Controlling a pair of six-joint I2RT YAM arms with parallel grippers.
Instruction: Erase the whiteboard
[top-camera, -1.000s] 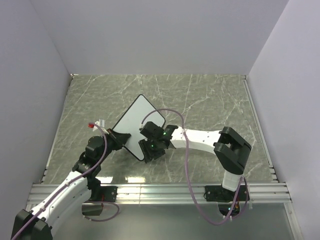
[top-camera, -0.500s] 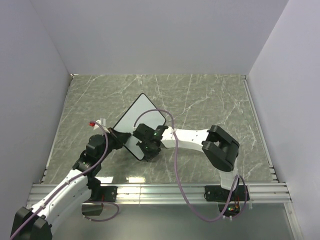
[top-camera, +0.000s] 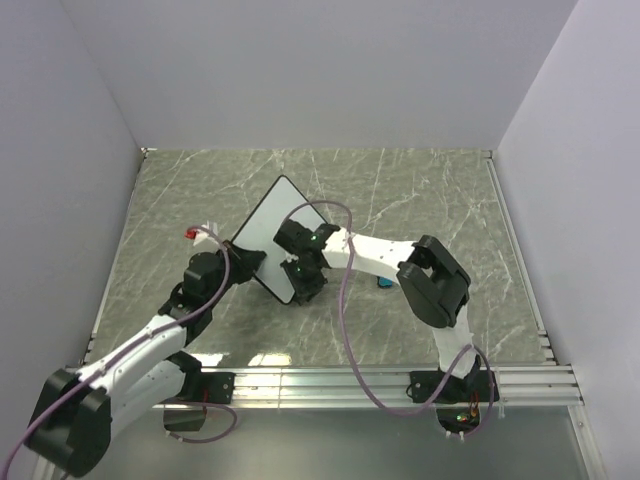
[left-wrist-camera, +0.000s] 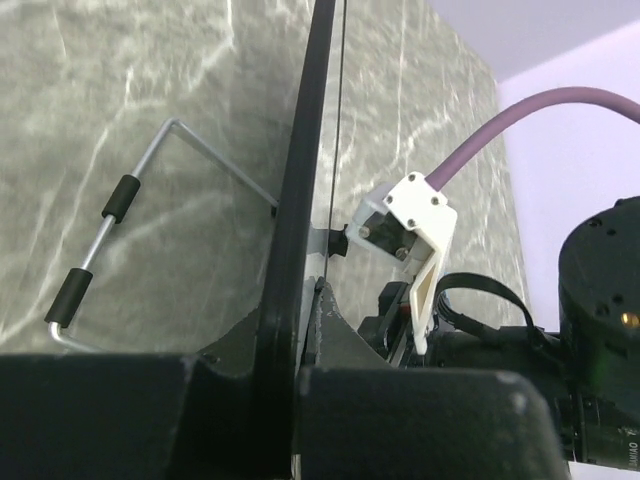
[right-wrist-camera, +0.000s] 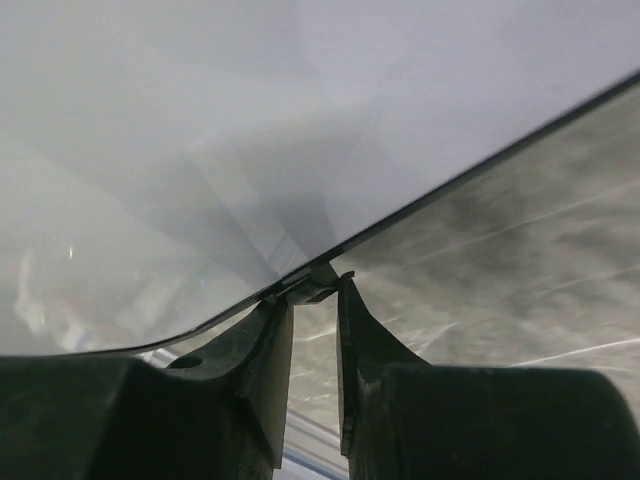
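A: Left gripper (left-wrist-camera: 296, 335)?
B: Clamped on the whiteboard's (top-camera: 272, 222) black frame.
A: Right gripper (right-wrist-camera: 312, 292)?
B: Jaws a narrow slit apart, tips against the frame. Whether they pinch it cannot be told.
A: The board?
B: Tilted up on the table (top-camera: 420, 200) between both arms, face plain white.

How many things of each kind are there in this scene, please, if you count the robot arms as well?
Boards: 1, the white rectangular whiteboard with thin black frame
Small loose items: 1, the small blue object on the marble table, beside the right arm
Robot arms: 2, the white-and-black left arm and right arm
Total: 4
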